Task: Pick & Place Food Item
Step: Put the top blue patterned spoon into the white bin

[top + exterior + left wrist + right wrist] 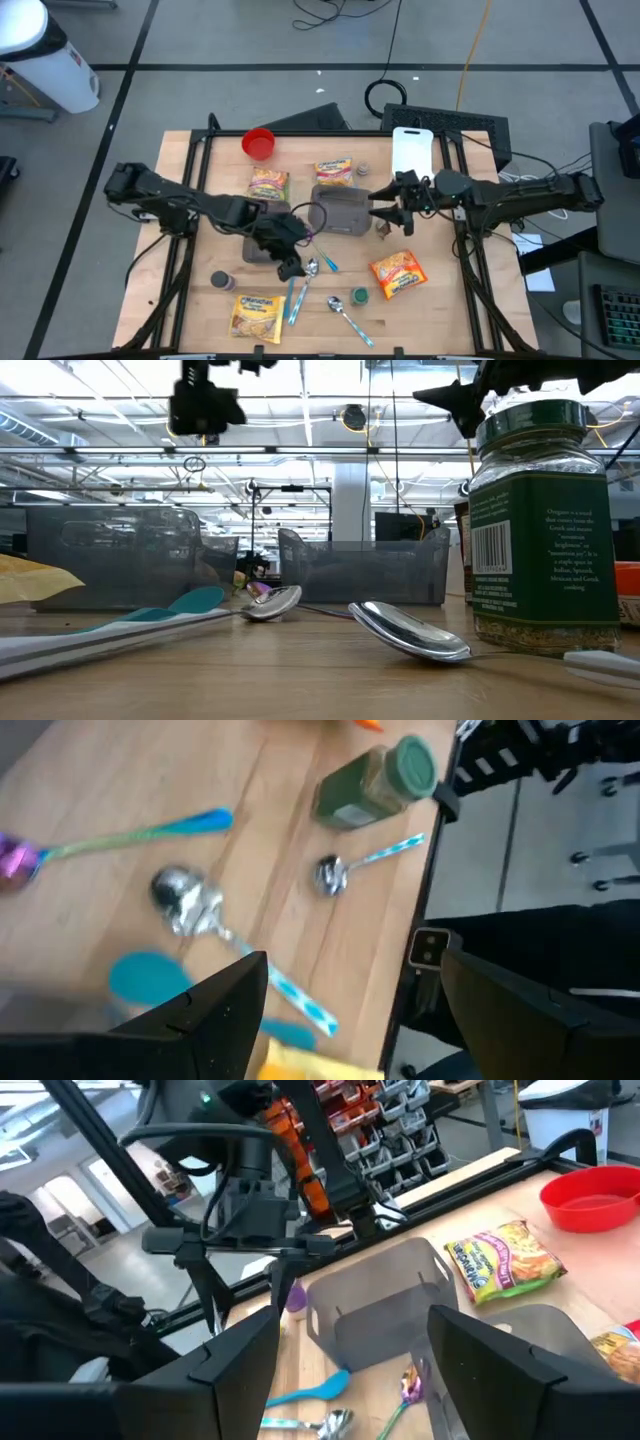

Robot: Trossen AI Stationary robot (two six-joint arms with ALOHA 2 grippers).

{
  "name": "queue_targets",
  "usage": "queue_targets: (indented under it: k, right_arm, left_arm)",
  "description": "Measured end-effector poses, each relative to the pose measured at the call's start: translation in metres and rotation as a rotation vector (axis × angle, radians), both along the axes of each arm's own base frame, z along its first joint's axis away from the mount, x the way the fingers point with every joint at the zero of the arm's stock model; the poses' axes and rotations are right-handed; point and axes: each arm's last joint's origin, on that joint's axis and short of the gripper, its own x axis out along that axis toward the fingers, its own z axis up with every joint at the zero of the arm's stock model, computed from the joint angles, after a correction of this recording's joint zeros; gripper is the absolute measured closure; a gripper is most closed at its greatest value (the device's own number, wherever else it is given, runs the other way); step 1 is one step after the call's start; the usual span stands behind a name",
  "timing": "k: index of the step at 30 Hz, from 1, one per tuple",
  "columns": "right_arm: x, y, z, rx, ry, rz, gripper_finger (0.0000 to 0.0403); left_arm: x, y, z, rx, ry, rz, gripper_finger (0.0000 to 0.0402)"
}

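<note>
Left gripper (292, 268) jaws apart, empty, over spoons (311, 267) beside gray bin (340, 210) | right gripper (388, 208) jaws apart, empty, facing bin | I read both as pre-grasp.

Red bowl (258, 143), grey bin (340, 211), green-lidded jar (375, 784).

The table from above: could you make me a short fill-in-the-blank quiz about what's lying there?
1. The bowl near the far edge is coloured ____.
2. The white cutting board lies on the ____ arm's side.
3. The jar near the front edge has a ____ lid.
4. Both hands, left hand and right hand, hold ____.

Missing words: red; right; green; nothing
</note>
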Motion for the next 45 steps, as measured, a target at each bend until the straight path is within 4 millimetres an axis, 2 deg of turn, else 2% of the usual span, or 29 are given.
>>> queue_targets:
  k: [5,9,13,19,26,33,45]
  right_arm:
    - [-0.002,-0.001,0.000,-0.004,0.008,-0.023,0.0154]
    - [-0.002,-0.001,0.000,0.000,0.013,-0.030,0.0154]
    - [-0.002,-0.002,0.000,-0.004,0.007,-0.053,0.0154]
    - [-0.003,-0.003,0.002,0.007,-0.010,-0.116,0.0154]
    - [-0.015,-0.005,0.012,-0.020,-0.068,-0.176,0.0154]
    - [-0.029,-0.006,0.018,-0.042,-0.082,-0.205,0.0154]
    - [-0.031,-0.002,0.014,-0.015,-0.043,-0.180,0.0154]
  left_arm:
    - [0.012,0.012,-0.002,0.067,-0.001,-0.055,0.0096]
    - [0.030,0.015,0.011,0.228,0.023,-0.159,0.0096]
    - [0.047,0.014,0.014,0.372,0.050,-0.266,0.0096]
    - [0.062,0.011,0.004,0.395,0.054,-0.334,0.0096]
    - [0.060,0.011,-0.007,0.385,0.101,-0.366,0.0096]
    - [0.057,0.015,-0.024,0.324,0.163,-0.308,0.0096]
    - [0.052,0.012,-0.063,0.220,0.187,-0.239,0.0096]
